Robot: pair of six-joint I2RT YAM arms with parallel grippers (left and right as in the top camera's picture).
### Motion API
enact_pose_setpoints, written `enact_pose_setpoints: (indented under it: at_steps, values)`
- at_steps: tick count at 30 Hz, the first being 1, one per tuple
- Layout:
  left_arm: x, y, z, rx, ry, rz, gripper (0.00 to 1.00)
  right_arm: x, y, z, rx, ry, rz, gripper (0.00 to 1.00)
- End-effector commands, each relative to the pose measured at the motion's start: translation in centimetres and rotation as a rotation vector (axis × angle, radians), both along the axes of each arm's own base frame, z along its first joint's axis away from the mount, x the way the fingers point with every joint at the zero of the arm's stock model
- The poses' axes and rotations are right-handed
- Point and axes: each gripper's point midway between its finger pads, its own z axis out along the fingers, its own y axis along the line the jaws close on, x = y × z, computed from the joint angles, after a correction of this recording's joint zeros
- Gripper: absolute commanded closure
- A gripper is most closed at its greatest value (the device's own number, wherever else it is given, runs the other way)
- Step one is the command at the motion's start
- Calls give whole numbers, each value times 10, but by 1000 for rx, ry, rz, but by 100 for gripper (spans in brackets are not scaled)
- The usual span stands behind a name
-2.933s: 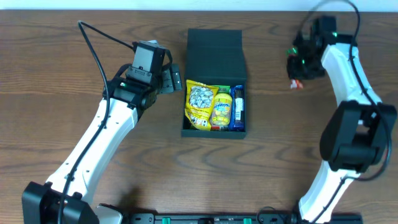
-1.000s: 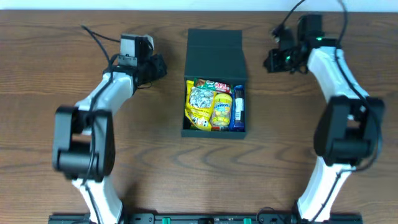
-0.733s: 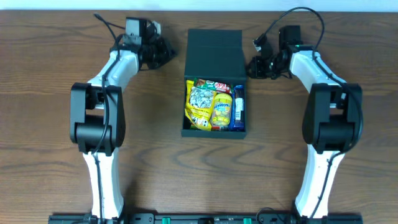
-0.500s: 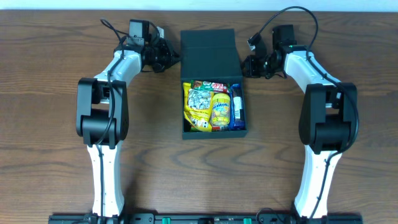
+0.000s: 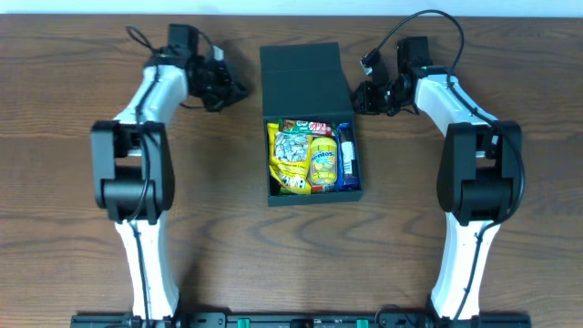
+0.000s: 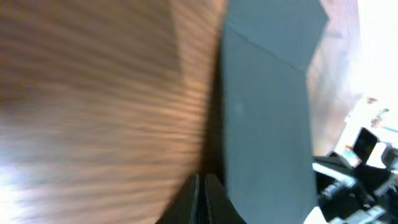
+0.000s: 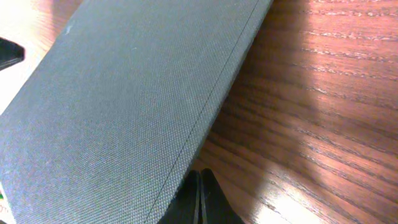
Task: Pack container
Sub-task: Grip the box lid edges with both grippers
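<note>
The container (image 5: 314,193) is a dark teal box in the middle of the table, with its flap lid (image 5: 305,77) open behind it. Inside lie a yellow seed packet (image 5: 291,155), a yellow bottle (image 5: 323,159), a blue bar (image 5: 347,155) and a red-green packet (image 5: 310,125). My left gripper (image 5: 239,89) is shut and empty, a little left of the lid's left edge. My right gripper (image 5: 357,98) is shut and empty, its tips at the lid's right edge. The right wrist view shows the shut fingertips (image 7: 199,186) against the edge of the lid (image 7: 124,93). The blurred left wrist view shows shut fingertips (image 6: 202,186) beside the lid (image 6: 267,112).
Brown wooden table (image 5: 82,228) all round the box. Both arms reach in from the front edge, and their cables loop at the back corners (image 5: 428,18). A white wall strip runs along the far edge.
Both shut grippers moved in to the lid's sides and the lid looks pushed up and a little leftward. The left gripper has since drawn slightly away to the left.
</note>
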Motion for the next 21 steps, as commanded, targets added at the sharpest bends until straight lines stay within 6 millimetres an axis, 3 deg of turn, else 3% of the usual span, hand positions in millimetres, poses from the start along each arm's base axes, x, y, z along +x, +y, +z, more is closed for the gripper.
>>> enact_pose_setpoints:
  at_steps: [1, 6, 14, 21]
  values:
    - [-1, 18, 0, 107, -26, -6, 94, -4, 11, -3, 32, 20, 22, 99]
    - [-13, -2, -18, 104, 1, -26, 94, -4, 11, -3, 32, 17, 22, 99]
    - [-18, -57, -30, 84, -4, -75, 94, -4, 13, -1, 44, 18, 26, 99]
    - [-2, -59, -22, 76, -102, -91, 94, -11, 29, 18, 165, -75, 166, 98]
